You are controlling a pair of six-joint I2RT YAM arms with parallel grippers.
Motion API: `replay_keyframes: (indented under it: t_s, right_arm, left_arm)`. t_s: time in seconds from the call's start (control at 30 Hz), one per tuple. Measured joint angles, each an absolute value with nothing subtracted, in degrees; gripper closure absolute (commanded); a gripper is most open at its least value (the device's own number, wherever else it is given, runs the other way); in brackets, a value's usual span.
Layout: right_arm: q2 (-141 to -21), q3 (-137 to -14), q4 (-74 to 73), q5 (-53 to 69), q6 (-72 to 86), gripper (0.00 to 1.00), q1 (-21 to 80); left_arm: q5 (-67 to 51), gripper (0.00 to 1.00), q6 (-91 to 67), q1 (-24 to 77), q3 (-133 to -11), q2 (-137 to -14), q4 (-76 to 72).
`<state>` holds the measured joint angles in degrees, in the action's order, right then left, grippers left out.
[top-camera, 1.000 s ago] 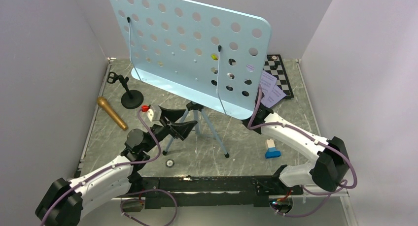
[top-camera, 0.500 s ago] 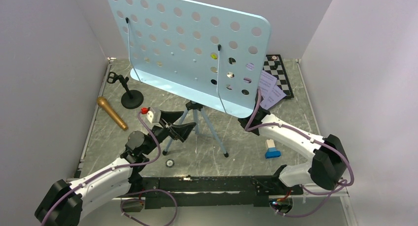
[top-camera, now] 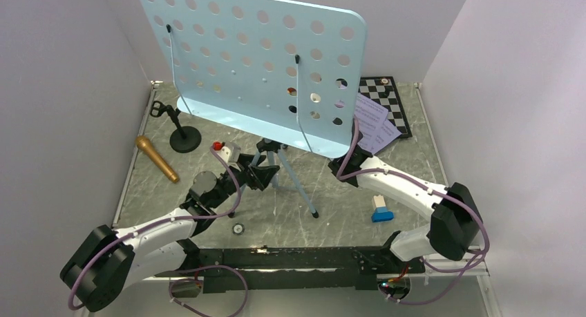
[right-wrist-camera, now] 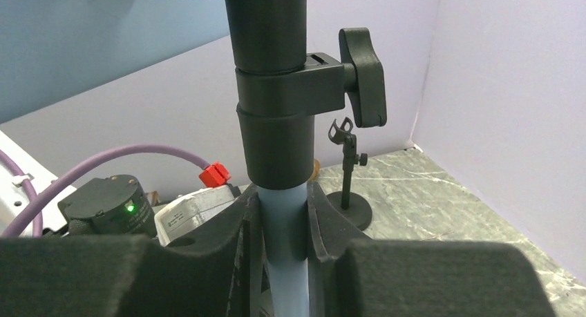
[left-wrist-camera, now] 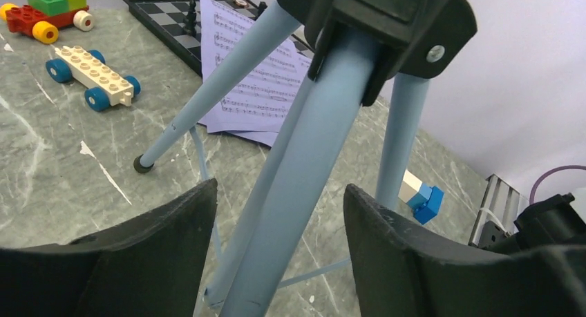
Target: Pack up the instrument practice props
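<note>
One music stand [top-camera: 262,68], upright mid-table, we're folding now: right gripper [right-wrist-camera: 280,224] clamps its pole [right-wrist-camera: 282,275], left gripper [left-wrist-camera: 280,220] gapes around a leg [left-wrist-camera: 304,186], not gripping. Next we close on that leg.

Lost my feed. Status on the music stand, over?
Right gripper shut on stand pole. Left gripper open astride a tripod leg. Sheet music on table beyond.

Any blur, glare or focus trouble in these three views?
Top external: evenly lit, sharp, no glare. Left wrist: music stand legs fill the frame, sharp; left gripper dark. Right wrist: right gripper soft near the lens, mic stand behind sharp.
</note>
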<state>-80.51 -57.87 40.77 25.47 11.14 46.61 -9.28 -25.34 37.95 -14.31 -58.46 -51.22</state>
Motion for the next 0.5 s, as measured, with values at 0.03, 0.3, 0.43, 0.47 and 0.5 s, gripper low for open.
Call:
replay_keyframes:
  t_s: [0.03, 0.3, 0.43, 0.47, 0.5]
  right_arm:
    - [-80.73, -58.22, 40.73, 25.32, 11.14, 1.00, 46.72]
    - [-81.76, -59.29, 41.50, 24.03, 11.81, 1.00, 47.00]
    - [-81.30, -58.61, 42.13, 23.70, 12.05, 1.00, 47.44]
    - [-81.01, -58.02, 42.57, 23.62, 12.21, 1.00, 47.75]
    - [-80.66, -57.36, 43.00, 23.62, 12.29, 1.00, 48.14]
  left_arm:
    - [-9.04, 0.42, -25.12, 37.95, -14.31, -58.50, -51.29]
    - [-6.70, 1.00, -22.41, 38.13, -15.25, -59.29, -50.98]
    - [-5.23, 1.00, -19.68, 39.03, -16.69, -56.75, -44.71]
    - [-4.82, 1.00, -18.90, 39.29, -17.08, -55.59, -42.44]
    - [-4.51, 1.00, -18.20, 39.53, -17.39, -54.39, -40.38]
